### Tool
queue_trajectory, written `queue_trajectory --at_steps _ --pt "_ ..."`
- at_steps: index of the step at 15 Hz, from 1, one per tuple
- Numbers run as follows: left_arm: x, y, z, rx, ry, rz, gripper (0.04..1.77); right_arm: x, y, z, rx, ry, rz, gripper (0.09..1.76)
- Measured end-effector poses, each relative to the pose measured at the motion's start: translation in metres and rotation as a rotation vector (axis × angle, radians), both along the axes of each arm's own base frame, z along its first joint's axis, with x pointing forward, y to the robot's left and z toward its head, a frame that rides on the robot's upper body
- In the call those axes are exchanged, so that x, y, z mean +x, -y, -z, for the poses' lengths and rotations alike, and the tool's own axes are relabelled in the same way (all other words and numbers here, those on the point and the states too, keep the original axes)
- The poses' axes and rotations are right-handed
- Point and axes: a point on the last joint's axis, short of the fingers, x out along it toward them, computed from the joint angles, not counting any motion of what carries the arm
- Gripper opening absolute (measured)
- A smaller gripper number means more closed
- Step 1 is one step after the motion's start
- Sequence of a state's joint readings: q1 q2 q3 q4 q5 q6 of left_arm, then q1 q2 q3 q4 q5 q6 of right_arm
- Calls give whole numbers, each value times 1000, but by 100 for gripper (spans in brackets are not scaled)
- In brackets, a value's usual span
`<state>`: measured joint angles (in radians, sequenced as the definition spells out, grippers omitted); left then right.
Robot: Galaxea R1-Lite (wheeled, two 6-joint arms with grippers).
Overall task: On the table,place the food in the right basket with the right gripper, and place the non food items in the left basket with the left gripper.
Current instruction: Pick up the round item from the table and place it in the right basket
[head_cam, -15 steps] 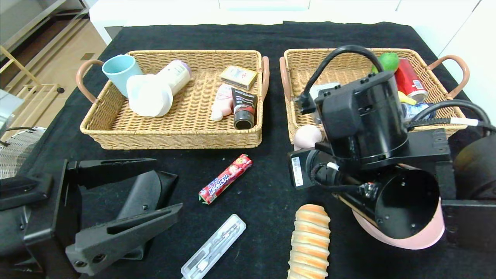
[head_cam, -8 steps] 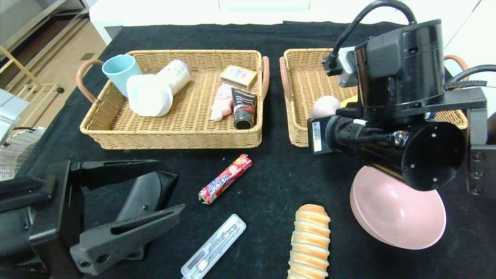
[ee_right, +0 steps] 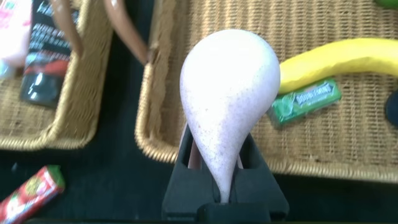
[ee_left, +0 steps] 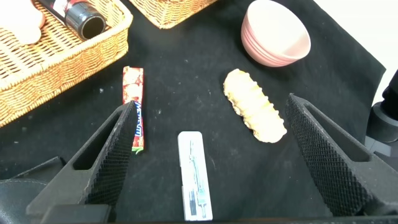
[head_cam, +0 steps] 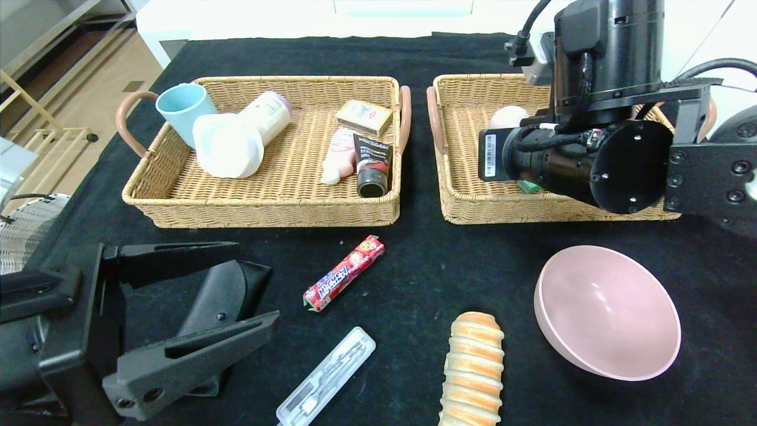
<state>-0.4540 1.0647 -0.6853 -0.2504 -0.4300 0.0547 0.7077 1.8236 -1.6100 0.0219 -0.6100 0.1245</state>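
My right gripper (ee_right: 219, 163) is shut on the pale pink peach-like ball (ee_right: 227, 93), squeezing its narrow end, and holds it above the right basket (head_cam: 467, 207) near its left wall. In the head view the ball (head_cam: 510, 116) peeks out behind the arm. At the front left my left gripper (head_cam: 257, 287) hangs open, with the black glasses case (head_cam: 219, 293) seen between its jaws. On the black table (head_cam: 426, 266) lie the red candy pack (head_cam: 344, 273), the clear cutlery box (head_cam: 326, 377), the striped bread loaf (head_cam: 473, 370) and the pink bowl (head_cam: 609, 310).
The left basket (head_cam: 260, 213) holds a light blue cup (head_cam: 183, 106), a white bottle (head_cam: 236, 139), a small box (head_cam: 365, 116) and tubes (head_cam: 372, 165). In the right basket lie a yellow banana (ee_right: 336, 59) and a green pack (ee_right: 305, 99).
My right arm has risen from the front of the table and carried the pink ball back over the right basket, uncovering the pink bowl. The left gripper has hardly moved.
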Motion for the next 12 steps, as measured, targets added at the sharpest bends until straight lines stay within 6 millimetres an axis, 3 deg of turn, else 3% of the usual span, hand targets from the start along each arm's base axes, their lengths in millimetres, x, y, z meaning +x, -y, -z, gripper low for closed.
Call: queue_trajectory --at_steps 5,10,11,12 --pt "0 0 0 -1 2 -1 172 29 7 -2 21 12 17 17" --pt "0 0 0 -1 3 -1 172 40 8 4 17 6 35 17" --pt "0 0 0 -1 4 -1 172 41 7 5 17 7 35 19" --pt "0 0 0 -1 4 -1 172 42 7 5 18 8 36 37"
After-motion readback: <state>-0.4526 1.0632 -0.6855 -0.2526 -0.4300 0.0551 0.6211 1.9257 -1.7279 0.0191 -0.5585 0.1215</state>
